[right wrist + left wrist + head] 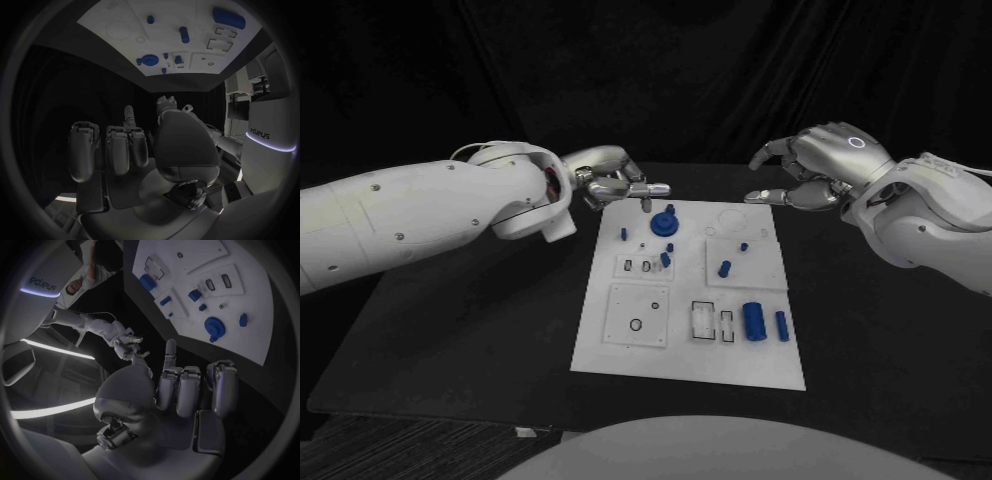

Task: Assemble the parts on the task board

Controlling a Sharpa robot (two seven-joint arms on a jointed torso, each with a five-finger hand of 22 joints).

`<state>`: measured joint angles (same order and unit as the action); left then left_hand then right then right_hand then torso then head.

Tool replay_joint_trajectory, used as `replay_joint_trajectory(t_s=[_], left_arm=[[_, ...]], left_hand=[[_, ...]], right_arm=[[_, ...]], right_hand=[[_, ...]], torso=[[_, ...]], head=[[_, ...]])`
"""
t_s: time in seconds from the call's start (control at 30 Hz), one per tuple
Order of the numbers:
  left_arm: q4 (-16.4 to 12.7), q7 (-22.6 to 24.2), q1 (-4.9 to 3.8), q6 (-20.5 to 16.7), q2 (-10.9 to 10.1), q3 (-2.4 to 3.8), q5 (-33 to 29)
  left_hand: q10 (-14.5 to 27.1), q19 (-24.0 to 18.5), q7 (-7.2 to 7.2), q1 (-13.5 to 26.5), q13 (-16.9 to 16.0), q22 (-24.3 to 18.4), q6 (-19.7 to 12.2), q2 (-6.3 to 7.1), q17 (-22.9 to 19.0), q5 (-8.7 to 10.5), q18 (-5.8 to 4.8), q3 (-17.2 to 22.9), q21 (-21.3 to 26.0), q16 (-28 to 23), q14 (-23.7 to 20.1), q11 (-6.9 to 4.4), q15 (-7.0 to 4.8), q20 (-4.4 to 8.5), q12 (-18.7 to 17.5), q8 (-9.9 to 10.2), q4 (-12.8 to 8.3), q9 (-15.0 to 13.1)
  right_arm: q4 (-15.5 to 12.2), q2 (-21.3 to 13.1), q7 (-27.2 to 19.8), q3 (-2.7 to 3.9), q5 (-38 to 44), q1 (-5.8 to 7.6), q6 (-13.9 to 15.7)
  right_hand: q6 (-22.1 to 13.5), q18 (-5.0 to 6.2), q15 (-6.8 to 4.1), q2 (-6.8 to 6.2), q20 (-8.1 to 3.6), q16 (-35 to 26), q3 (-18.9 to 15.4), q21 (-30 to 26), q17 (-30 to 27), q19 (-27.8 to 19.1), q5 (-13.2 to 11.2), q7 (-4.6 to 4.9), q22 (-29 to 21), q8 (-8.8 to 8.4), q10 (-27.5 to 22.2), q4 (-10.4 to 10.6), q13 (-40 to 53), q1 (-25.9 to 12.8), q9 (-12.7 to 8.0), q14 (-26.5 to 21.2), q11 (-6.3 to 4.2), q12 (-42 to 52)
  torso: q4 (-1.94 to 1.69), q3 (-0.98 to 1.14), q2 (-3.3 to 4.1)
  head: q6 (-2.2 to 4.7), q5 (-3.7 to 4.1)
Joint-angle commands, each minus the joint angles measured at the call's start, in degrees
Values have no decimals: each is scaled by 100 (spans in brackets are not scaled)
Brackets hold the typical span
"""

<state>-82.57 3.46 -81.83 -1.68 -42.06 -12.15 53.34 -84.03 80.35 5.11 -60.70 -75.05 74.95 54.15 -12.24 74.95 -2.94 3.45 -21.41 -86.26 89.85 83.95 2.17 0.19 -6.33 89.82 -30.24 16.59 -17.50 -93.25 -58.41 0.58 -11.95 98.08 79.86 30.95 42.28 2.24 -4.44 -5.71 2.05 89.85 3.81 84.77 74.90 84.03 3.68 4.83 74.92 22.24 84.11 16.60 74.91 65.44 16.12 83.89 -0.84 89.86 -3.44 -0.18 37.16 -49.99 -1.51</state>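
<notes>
You can tell that the left hand (615,180) pinches nothing; its fingertips are empty. The task board (250,315) runs past the left wrist view's rim.

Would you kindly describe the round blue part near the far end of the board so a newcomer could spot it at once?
Start at the white task board in the middle of the black table and go to its far end, nearest the left hand. The round blue part sits there. It is wider and rounder than the slim blue pieces around it.
</notes>
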Motion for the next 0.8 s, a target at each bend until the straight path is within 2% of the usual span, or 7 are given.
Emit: replay_joint_trajectory(t_s=[0.03,0.17,0.23,0.3,0.37,0.53,0.8], left_arm=[[120,-1442,-32,864,272,5,534],[282,-1951,-39,1277,559,5,578],[345,-2137,-41,1426,666,5,589],[388,-2259,-42,1519,739,5,594],[443,-2410,-42,1623,831,6,599],[597,-2816,-40,1943,1060,6,605],[893,-3274,-26,2260,1388,5,607]], left_hand=[[-597,123,-68,-60,-1495,656,166,-65,1505,-8,-119,72,-59,15,605,-98,-105,55,18,-114,-41,-209],[-597,174,-142,-230,-1495,711,273,-92,1505,-71,-130,235,-78,15,605,-176,-184,135,18,-112,-124,-397],[-597,202,-147,-296,-1495,737,255,-94,1505,-140,-136,317,-85,15,605,-191,-208,165,18,-7,-168,-439],[-597,221,-148,-318,-1495,754,254,-93,1505,-169,-141,348,-90,15,605,-195,-216,173,18,39,-186,-451],[-597,263,-156,-353,-1495,792,288,-95,1505,-244,-150,408,-103,15,605,-205,-229,187,18,116,-219,-475],[-597,318,-207,-353,-1495,836,474,-87,1505,-352,-161,500,-114,15,605,-250,-270,223,18,184,-250,-571],[-597,370,-276,-368,-1495,869,635,-87,1505,-478,-169,650,-117,15,605,-320,-341,291,18,252,-332,-734]], right_arm=[[-26,-79,10,5,-78,-82,200],[-67,-148,25,5,-93,-162,181],[-93,-185,33,5,-96,-192,183],[-111,-212,39,5,-98,-212,188],[-127,-245,43,5,-100,-234,193],[-154,-314,51,5,-102,-298,197],[-180,-384,82,5,-103,-376,164]], right_hand=[[62,-99,48,78,36,15,33,36,1510,370,29,3,1346,32,589,3,1509,15,8,611,40,14],[77,-99,49,91,36,15,37,35,1510,370,41,6,1345,36,589,0,1509,29,7,611,42,14],[81,-99,50,94,36,15,38,37,1510,371,44,6,1346,37,589,-1,1509,34,7,611,42,14],[91,-101,51,111,37,15,44,43,1510,374,53,9,1347,38,589,-5,1509,54,5,611,44,14],[94,-101,51,120,37,15,47,44,1510,374,57,10,1348,38,589,-6,1509,63,3,611,45,14],[97,-102,52,134,38,15,52,49,1510,377,62,11,1349,37,589,-8,1509,75,1,611,46,14],[102,-104,52,148,38,15,56,56,1510,380,66,12,1352,37,589,-8,1509,84,0,611,47,14]], torso=[[148,139,-79],[229,221,-135],[237,242,-149],[291,312,-193],[327,347,-206],[348,364,-213],[365,360,-214]], head=[[-1,-50],[-1,-54],[-1,-45],[-1,-83],[-1,-121],[-1,-150],[-1,-131]])
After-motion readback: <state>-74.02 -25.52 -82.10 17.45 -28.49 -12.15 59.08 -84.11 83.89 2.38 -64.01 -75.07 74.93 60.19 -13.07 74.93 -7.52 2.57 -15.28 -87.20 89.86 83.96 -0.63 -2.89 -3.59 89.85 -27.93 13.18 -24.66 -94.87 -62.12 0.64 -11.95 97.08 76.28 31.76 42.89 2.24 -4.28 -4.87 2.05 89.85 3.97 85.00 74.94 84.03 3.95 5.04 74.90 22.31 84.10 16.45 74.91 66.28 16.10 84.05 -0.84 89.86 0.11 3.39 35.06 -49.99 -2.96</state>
